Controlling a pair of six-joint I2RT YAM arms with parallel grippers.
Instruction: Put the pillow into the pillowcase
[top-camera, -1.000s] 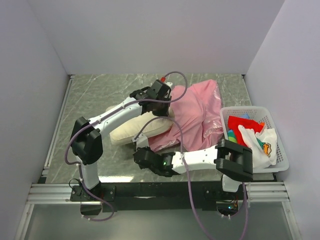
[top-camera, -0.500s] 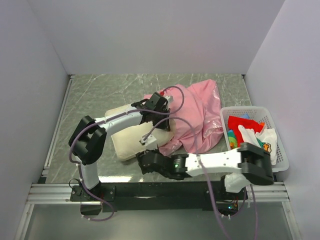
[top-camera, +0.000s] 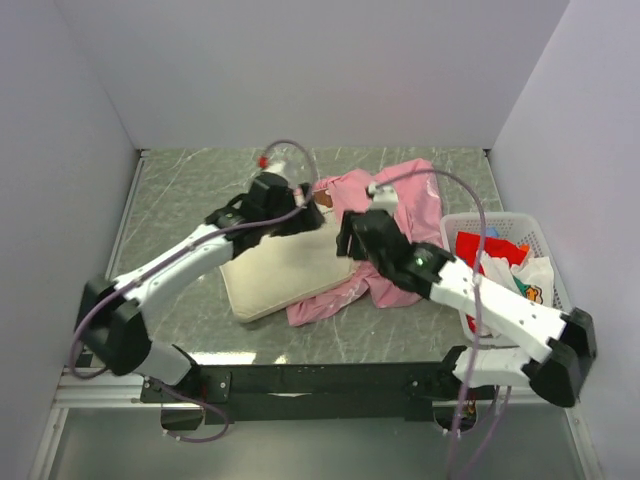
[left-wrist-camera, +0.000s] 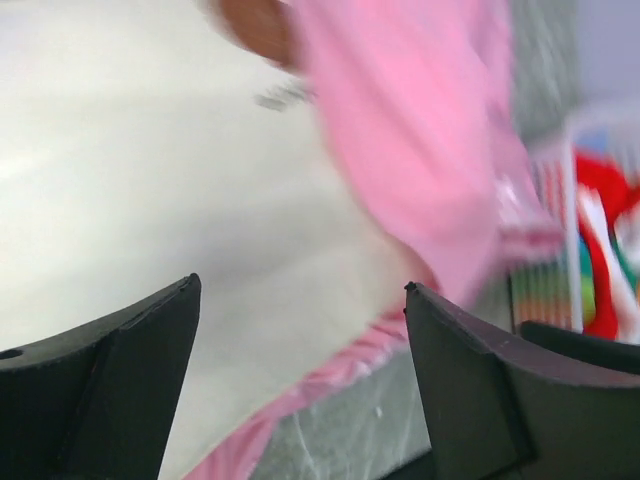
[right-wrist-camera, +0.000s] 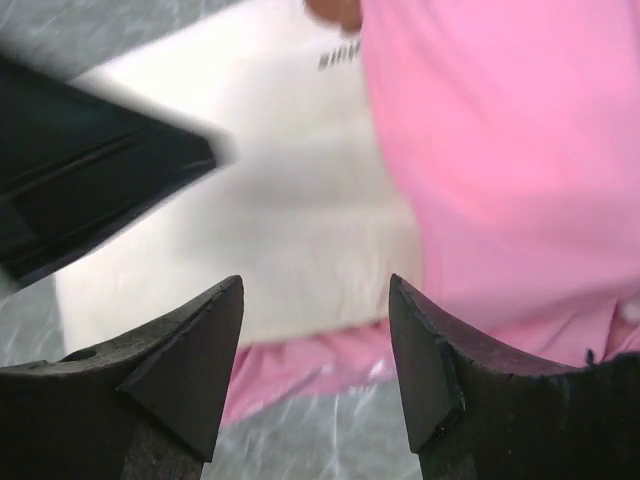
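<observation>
The cream pillow (top-camera: 285, 268) lies flat mid-table, its right end tucked into the crumpled pink pillowcase (top-camera: 405, 205); pink fabric also shows under its near edge. A brown patch (top-camera: 325, 198) shows at the pillow's far corner. My left gripper (top-camera: 306, 214) hovers open over the pillow's far end. In the left wrist view the left gripper (left-wrist-camera: 300, 290) holds nothing, with pillow (left-wrist-camera: 150, 180) and pillowcase (left-wrist-camera: 420, 130) below. My right gripper (top-camera: 348, 236) is open above the pillowcase's mouth. The right wrist view shows the right gripper (right-wrist-camera: 315, 285) empty over pillow (right-wrist-camera: 280, 220) and pillowcase (right-wrist-camera: 500, 150).
A white basket (top-camera: 563, 300) with red and printed white cloths stands at the right edge, close to the right arm's forearm. White walls enclose the marbled table (top-camera: 180, 190) on three sides. The two grippers sit close together over the pillow.
Both grippers went from shut to open. The right arm swung from the near edge up to the pillowcase mouth. The left arm shifted left and lifted. The pillow settled flat.
</observation>
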